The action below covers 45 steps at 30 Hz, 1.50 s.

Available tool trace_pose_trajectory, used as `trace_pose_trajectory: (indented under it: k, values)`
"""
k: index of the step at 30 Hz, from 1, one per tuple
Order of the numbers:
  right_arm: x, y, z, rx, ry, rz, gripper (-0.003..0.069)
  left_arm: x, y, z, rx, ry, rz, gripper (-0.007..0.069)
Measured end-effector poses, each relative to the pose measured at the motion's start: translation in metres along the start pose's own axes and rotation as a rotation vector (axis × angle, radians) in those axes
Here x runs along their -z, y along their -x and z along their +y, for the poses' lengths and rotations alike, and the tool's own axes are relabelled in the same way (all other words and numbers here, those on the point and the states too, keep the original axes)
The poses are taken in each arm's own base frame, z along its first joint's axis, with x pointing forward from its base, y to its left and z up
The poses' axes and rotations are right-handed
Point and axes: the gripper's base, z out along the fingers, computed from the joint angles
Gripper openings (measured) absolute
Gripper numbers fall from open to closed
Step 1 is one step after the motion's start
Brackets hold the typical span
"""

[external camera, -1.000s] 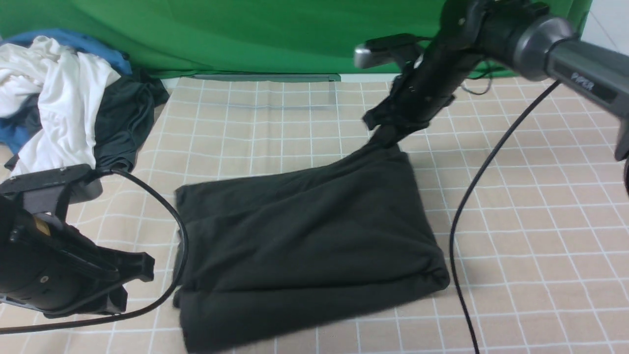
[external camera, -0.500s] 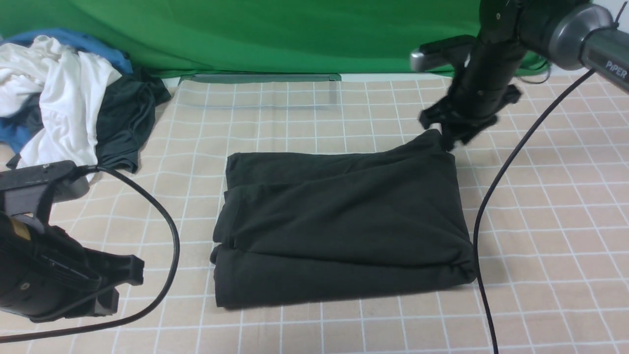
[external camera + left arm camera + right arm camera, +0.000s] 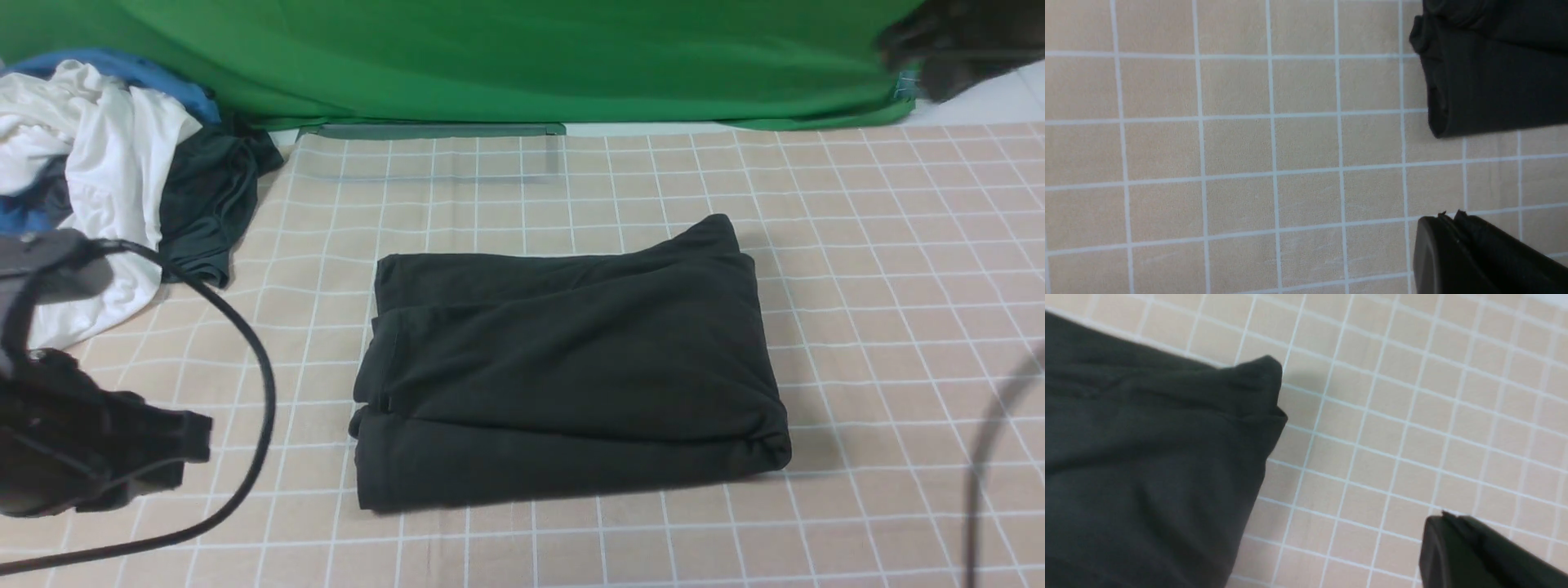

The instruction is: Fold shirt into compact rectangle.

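The black shirt (image 3: pixel 571 367) lies folded into a thick rectangle in the middle of the checked cloth; its far right corner (image 3: pixel 718 233) sticks up a little. No logo or label shows. My left gripper (image 3: pixel 192 445) is raised at the near left, shut and empty, a short way left of the shirt's near corner (image 3: pixel 1478 81); its tips (image 3: pixel 1449 215) are pressed together over bare cloth. My right gripper (image 3: pixel 1447 517) is shut with nothing in it, raised off the shirt (image 3: pixel 1147 465), beyond its raised corner. In the front view the right arm (image 3: pixel 955 41) is a blur at the top right.
A heap of white (image 3: pixel 90 163), blue (image 3: pixel 122 69) and dark garments (image 3: pixel 208 204) lies at the far left. A green backdrop (image 3: pixel 490 57) closes the back. Black cables loop at the near left (image 3: pixel 261 384) and near right (image 3: pixel 992 441).
My right gripper let go of the shirt's far right corner, shut, and swung up and away to the top right. The shirt slid right, then settled. The left arm drifted slightly left.
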Motion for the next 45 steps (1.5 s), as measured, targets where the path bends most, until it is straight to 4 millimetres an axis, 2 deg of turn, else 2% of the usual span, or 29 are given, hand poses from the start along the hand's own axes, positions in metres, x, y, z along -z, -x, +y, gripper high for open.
trace_pose_trajectory:
  k: [2, 3, 4, 5, 6, 7, 10, 14, 19, 23, 30, 45]
  values:
    - [0.036, -0.022, -0.002, -0.021, -0.003, -0.103, 0.0036, 0.012, -0.005, -0.001, -0.01, -0.009, -0.06, 0.0018]
    - [0.042, -0.027, -0.003, -0.028, -0.004, -0.125, 0.0036, 0.014, -0.005, -0.001, -0.011, -0.01, -0.065, 0.0018]
    - [0.064, -0.05, -0.003, -0.049, -0.004, -0.211, 0.0036, 0.024, -0.01, -0.002, -0.017, -0.018, -0.113, 0.0018]
    - [0.079, -0.062, -0.004, -0.056, -0.004, -0.281, 0.0036, 0.03, -0.013, -0.002, -0.02, -0.024, -0.144, 0.0018]
    - [0.084, -0.077, -0.003, -0.058, -0.003, -0.312, 0.0036, 0.037, -0.017, -0.002, -0.024, -0.03, -0.176, 0.0018]
    - [0.087, -0.084, -0.003, -0.06, -0.003, -0.337, 0.0036, 0.039, -0.018, -0.003, -0.026, -0.032, -0.19, 0.0018]
    - [0.109, -0.139, 0.0, -0.074, 0.002, -0.571, 0.0036, 0.061, -0.029, -0.003, -0.039, -0.051, -0.326, 0.0018]
    - [0.122, -0.198, 0.006, -0.074, 0.006, -0.916, 0.0036, 0.083, -0.041, -0.004, -0.053, -0.074, -0.496, 0.0019]
    - [0.113, -0.249, 0.013, -0.068, 0.011, -1.199, 0.0036, 0.094, -0.052, -0.003, -0.061, -0.088, -0.638, 0.0019]
    - [0.11, -0.265, 0.015, -0.067, 0.011, -1.293, 0.0039, 0.085, -0.057, 0.0, -0.059, -0.084, -0.637, 0.0019]
    - [0.11, -0.268, 0.016, -0.073, 0.015, -1.313, 0.0077, 0.065, -0.061, 0.002, -0.042, -0.089, -0.603, 0.0019]
    - [0.109, -0.269, 0.016, -0.077, 0.02, -1.307, 0.0132, 0.07, -0.055, -0.005, 0.026, -0.201, -0.686, 0.0019]
